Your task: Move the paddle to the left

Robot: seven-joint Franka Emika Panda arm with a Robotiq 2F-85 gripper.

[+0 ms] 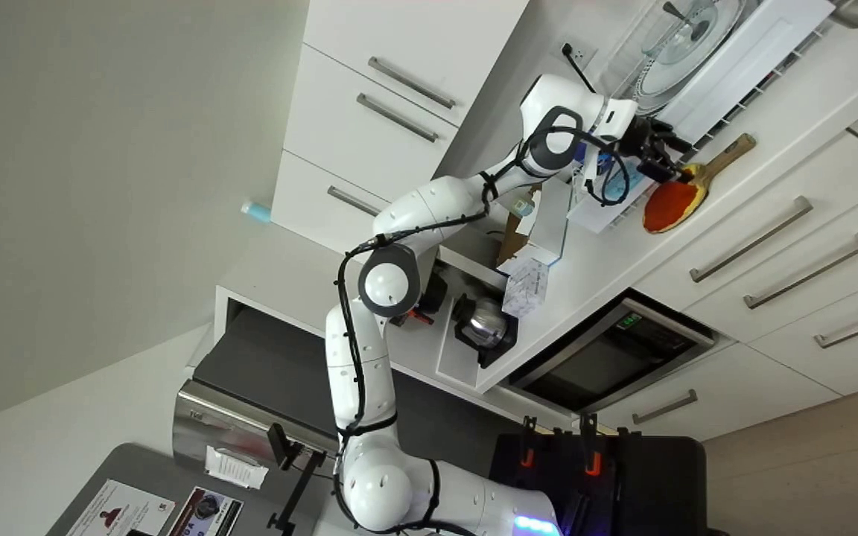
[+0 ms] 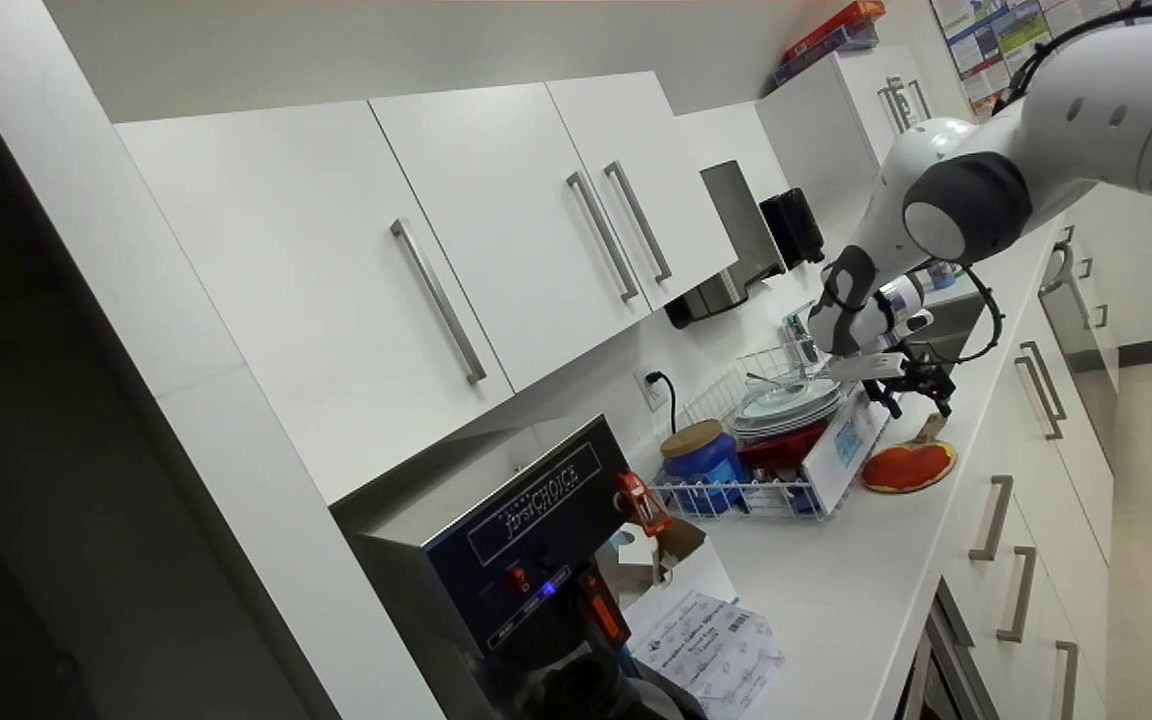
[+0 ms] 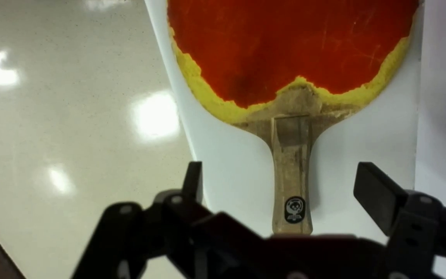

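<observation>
**End effector (image 3: 283, 186) spread above the paddle (image 3: 285, 69)**

You have the fingers (image 3: 379, 197) wide apart; in the wrist view they stand on either side of the wooden handle (image 3: 292, 174), with a gap to each. The red face (image 3: 292, 42) lies beyond them. The paddle rests flat on the worktop (image 3: 238, 166), beneath the end effector. In both exterior views, you see the dish rack (image 2: 771, 490), loaded with plates (image 2: 786, 405), near the end effector.

The wrist view's top edge cuts off the paddle (image 3: 292, 104); its bottom edge, the end effector (image 3: 282, 186).
</observation>
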